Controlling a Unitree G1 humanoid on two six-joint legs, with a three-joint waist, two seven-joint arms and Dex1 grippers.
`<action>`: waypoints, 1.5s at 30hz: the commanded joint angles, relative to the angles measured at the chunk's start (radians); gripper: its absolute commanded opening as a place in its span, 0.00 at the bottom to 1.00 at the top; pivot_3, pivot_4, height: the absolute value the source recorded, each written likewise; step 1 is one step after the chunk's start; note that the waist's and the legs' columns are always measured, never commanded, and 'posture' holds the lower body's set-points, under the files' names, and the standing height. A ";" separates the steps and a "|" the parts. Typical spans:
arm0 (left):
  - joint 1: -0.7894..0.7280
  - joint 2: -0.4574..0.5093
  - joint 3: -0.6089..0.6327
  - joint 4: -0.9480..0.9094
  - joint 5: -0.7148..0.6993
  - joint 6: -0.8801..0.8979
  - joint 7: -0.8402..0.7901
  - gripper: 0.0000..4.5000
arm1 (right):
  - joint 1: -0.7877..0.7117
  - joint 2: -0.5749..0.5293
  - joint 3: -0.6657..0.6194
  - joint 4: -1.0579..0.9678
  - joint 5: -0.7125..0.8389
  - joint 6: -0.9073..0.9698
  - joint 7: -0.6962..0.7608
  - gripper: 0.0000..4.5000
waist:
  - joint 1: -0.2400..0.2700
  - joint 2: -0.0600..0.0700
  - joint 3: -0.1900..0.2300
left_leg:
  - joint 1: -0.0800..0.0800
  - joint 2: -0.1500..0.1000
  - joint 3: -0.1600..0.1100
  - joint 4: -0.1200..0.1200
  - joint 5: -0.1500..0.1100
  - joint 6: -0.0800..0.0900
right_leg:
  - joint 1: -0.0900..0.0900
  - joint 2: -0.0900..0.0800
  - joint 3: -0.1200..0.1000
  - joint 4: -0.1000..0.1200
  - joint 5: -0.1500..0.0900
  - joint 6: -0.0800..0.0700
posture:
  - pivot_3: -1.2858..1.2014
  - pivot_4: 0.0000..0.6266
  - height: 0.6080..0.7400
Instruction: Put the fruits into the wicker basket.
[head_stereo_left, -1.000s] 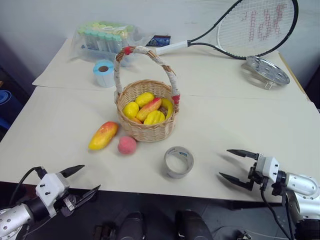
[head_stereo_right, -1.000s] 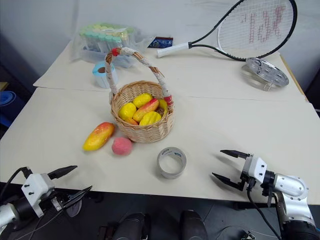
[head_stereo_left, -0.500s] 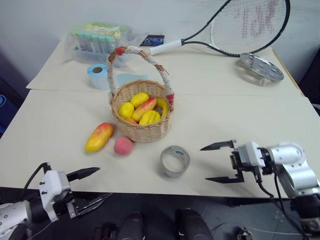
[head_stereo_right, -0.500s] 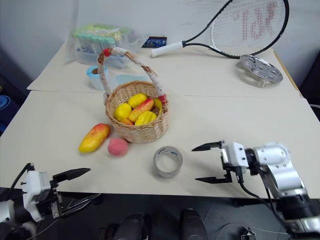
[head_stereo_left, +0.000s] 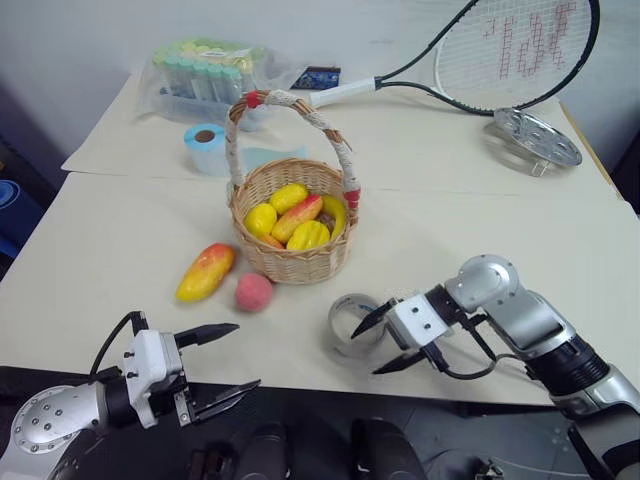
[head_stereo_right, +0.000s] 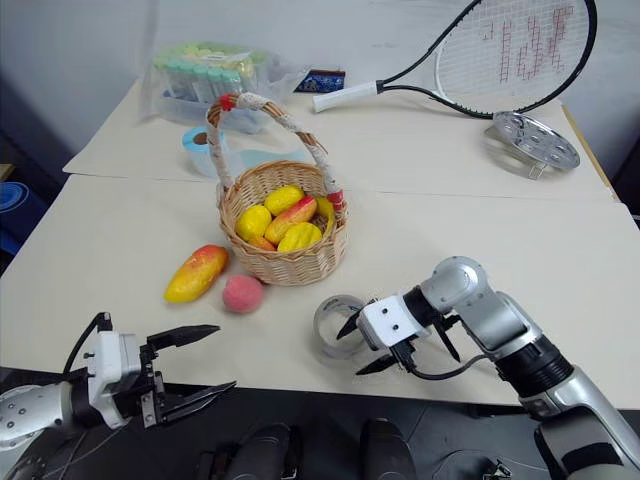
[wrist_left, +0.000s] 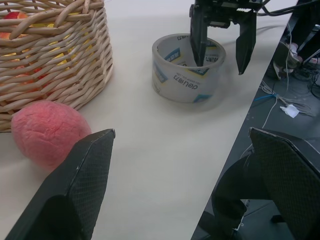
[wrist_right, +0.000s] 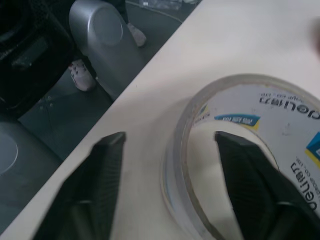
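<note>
From the head views, the mango-like fruit (head_stereo_left: 206, 272) and the pink peach (head_stereo_left: 254, 291) lie on the table (head_stereo_left: 120, 230) just beside the wicker basket (head_stereo_left: 295, 262), still outside it; the right gripper (head_stereo_left: 383, 341) straddles the wall of a roll of tape (head_stereo_right: 331, 321), one finger inside the ring, fingers parted and gripping nothing yet. In the left wrist view the left gripper (wrist_left: 177, 185) has its fingers spread wide and empty, the peach close ahead, so it would do well to centre on the peach before closing; the right wrist view shows the tape wall between the fingers, and a clean hold there would likely let it move the roll aside.
</note>
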 joint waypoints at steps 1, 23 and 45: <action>-0.005 0.006 0.000 -0.030 -0.006 0.001 0.002 1.00 | 0.000 0.008 -0.015 -0.027 0.007 -0.012 -0.003 0.35 | 0.000 0.000 0.000 | 0.000 0.000 0.000 0.000 0.000 0.000 | 0.000 0.000 0.000 0.000 0.000 0.000 | 0.52 0.24 1.00; -0.438 -0.106 -0.323 -0.059 -0.053 0.152 0.119 1.00 | -0.238 -0.227 -0.396 1.126 -0.068 -0.169 -0.294 0.04 | -0.002 0.002 0.002 | 0.002 -0.001 0.009 0.002 0.003 0.001 | 0.000 0.004 0.002 0.002 0.002 0.003 | 0.52 0.24 1.00; 0.006 -0.049 0.109 0.048 0.032 -0.065 0.062 1.00 | -0.005 -0.184 -0.661 0.710 0.264 -0.262 -0.048 1.00 | -0.021 0.005 0.004 | 0.003 0.002 0.012 0.004 0.002 0.002 | 0.000 0.003 0.011 0.001 0.003 0.005 | 0.52 0.24 1.00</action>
